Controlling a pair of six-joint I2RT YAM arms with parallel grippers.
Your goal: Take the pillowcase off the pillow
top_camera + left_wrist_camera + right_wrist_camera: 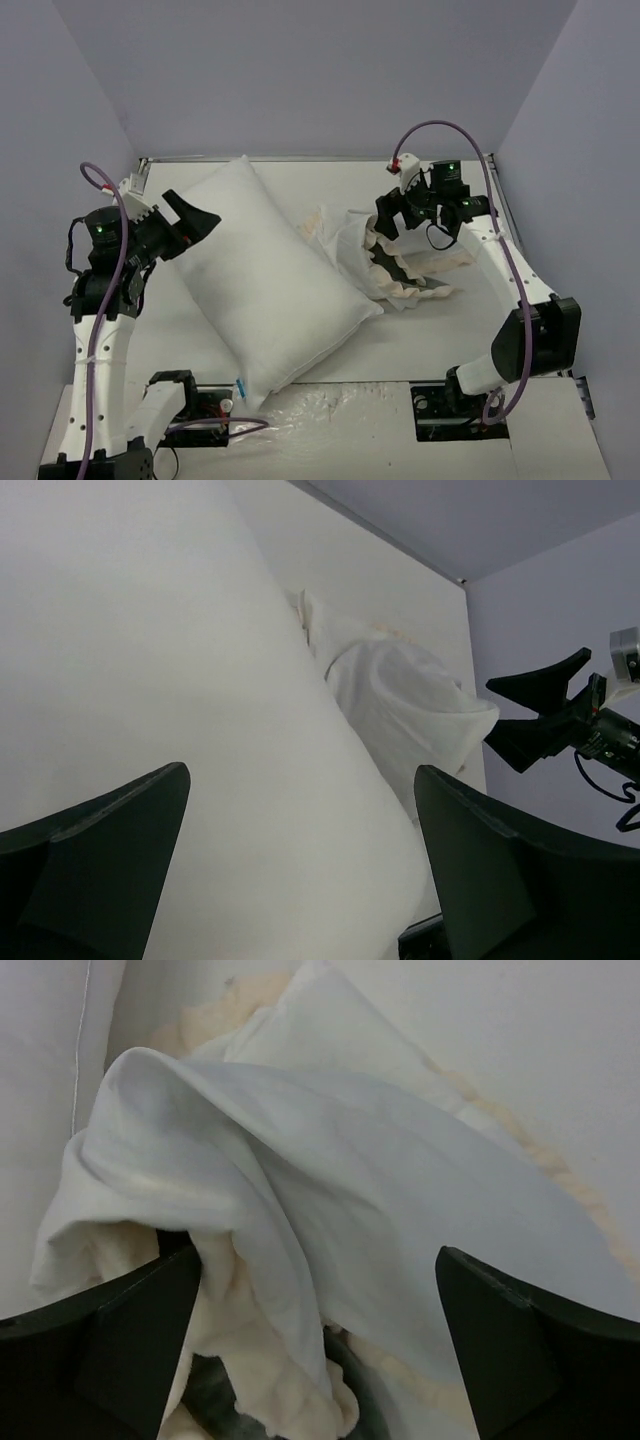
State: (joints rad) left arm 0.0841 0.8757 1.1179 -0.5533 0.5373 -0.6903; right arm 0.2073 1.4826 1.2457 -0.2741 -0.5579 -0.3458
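The left gripper point(302, 800) is holding its jaws wide apart with nothing between them. They are pointing at the plump flank of the pillow point(265, 280), close to its far left edge, though I cannot tell whether a fingertip is brushing the fabric. The right gripper point(318, 1290) is likewise standing with its jaws spread and gripping nothing. It is hanging just above the pillowcase point(400, 262), whose white face is bunching up in loose folds under the wrist camera. Moving outward, the pillow is lying bare and diagonal across the left-hand middle of the worktop point(330, 180), one corner reaching towards the back wall and the opposite one towards the arm bases. The pillowcase is sitting crumpled just to its right, touching or nearly touching the pillow's long side (the overhead view is not separating the two clearly). Its cream frill point(415, 295) is spilling out along the near side, and a strip of the dark grey face is showing inside the mouth. The layout is suggesting its own reason: each arm is attending to one item, the left on the cushion's side and the right on the cover's side, so that the two could be drawn apart in opposite directions. With the cover lying wholly off the cushion and neither pair of jaws clamping anything, the job is looking finished, or as good as.
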